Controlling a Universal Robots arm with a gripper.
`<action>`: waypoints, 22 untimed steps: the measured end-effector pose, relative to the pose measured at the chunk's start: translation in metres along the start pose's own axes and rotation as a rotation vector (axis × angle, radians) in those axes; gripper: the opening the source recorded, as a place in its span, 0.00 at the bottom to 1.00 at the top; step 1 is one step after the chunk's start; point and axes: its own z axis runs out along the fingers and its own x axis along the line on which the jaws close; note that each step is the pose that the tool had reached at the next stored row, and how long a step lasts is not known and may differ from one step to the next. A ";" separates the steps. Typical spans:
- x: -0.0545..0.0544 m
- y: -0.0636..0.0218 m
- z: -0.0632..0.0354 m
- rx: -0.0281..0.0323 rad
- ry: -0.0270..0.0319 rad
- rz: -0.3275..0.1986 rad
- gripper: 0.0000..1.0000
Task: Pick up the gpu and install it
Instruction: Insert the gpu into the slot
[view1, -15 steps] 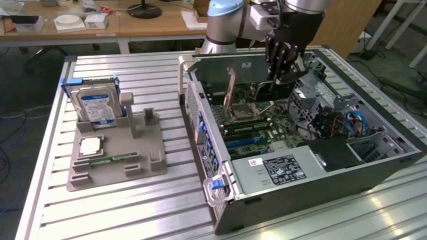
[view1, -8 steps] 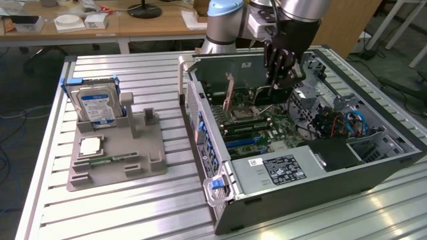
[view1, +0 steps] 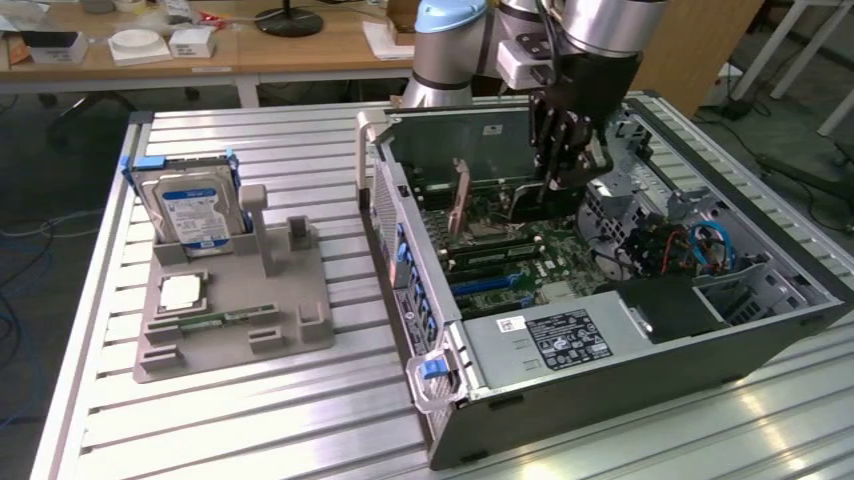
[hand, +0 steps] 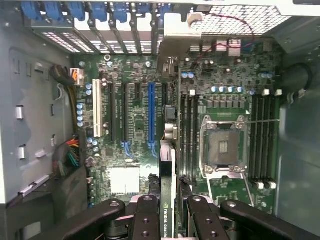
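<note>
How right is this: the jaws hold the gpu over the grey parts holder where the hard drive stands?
No. The exterior view shows the jaws holding the gpu over the motherboard inside the computer case, not the grey parts holder. The hard drive does stand there.

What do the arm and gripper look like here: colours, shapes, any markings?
The arm has silver-grey cylindrical segments and a light blue joint cap. A pale grey box sits at its wrist. The gripper is black, its jointed link fingers studded with round pivot screws.
</note>
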 end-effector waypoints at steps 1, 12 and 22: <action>0.001 0.0003 0.0006 0.0006 0.0039 0.000 0.25; 0.004 0.0157 0.0181 0.0063 0.0116 0.017 0.25; 0.010 0.0165 0.0290 0.0068 0.0295 0.016 0.25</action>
